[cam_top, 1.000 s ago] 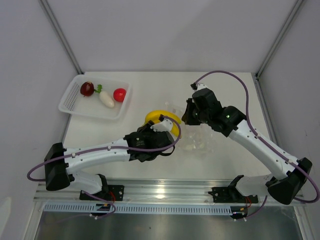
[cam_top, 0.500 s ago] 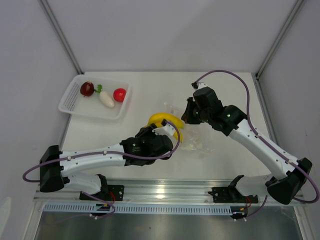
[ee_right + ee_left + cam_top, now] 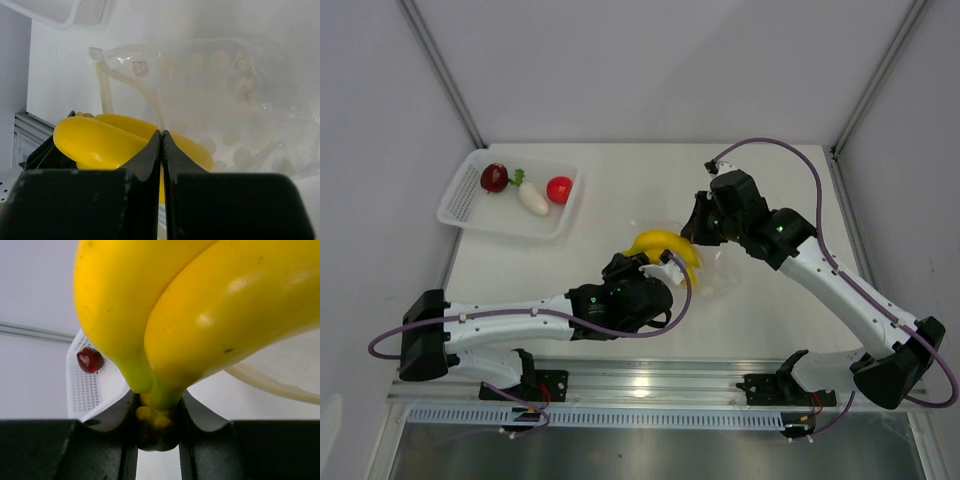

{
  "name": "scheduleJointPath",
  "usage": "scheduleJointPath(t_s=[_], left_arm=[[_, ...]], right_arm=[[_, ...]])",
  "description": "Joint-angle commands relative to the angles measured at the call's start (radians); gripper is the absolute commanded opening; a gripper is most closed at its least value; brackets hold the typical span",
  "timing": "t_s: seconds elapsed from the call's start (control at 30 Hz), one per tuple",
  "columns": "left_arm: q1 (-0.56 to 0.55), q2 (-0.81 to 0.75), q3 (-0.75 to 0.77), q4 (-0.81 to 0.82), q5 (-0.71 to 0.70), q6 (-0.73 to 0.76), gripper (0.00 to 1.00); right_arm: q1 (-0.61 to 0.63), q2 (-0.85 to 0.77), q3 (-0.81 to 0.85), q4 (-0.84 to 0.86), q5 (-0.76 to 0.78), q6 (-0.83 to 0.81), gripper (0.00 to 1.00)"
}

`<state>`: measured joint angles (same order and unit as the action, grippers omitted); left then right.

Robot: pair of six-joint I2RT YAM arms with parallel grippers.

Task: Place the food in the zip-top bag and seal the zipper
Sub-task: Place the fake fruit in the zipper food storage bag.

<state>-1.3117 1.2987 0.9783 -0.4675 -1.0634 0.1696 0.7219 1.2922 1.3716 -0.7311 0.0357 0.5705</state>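
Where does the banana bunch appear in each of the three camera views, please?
Top external: banana bunch at centre, between the two arms.
Left wrist: it fills the upper frame, stem clamped in the left tool.
Right wrist: lower left, behind the shut right tool.
Shared landmark: the white mesh basket, upper left in top external, lower left in left wrist, top-left corner in right wrist.

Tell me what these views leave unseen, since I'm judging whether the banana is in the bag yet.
1. Right wrist: whether the banana bunch is inside the zip-top bag or just in front; the right gripper covers where they meet.
2. Left wrist: the bag's mouth, blocked by the banana, whose tips the top edge cuts off.
3. Top view: the bag's outline, clear film lost against the white table.
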Motion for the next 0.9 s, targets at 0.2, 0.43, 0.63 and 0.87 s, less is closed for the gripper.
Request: scheduleJointPath(t_s=[0.2,0.43,0.63,0.87], left_arm=[[-0.009,-0.026,0.02,0.075,-0.102,-0.07,0.71],[-0.006,-0.035,0.063,-0.076,-0.187,-0.241,0.99],[0.011,-0.087,0.221,-0.741,-0.235,-0.856,0.99],[0.119,-0.217,0.211,-0.65,0.047,-0.805,1.0]], right_arm=[[-0.026,-0.027,0.027,0.042,-0.08,0.029,0.0],[-0.03,-0.042,0.017,0.049,-0.119,0.049,0.0],[-0.039,-0.059,0.003,0.041,-0.125,0.034,0.0],[-0.039,-0.094,-0.031,0.041,-0.138,-0.001,0.0]])
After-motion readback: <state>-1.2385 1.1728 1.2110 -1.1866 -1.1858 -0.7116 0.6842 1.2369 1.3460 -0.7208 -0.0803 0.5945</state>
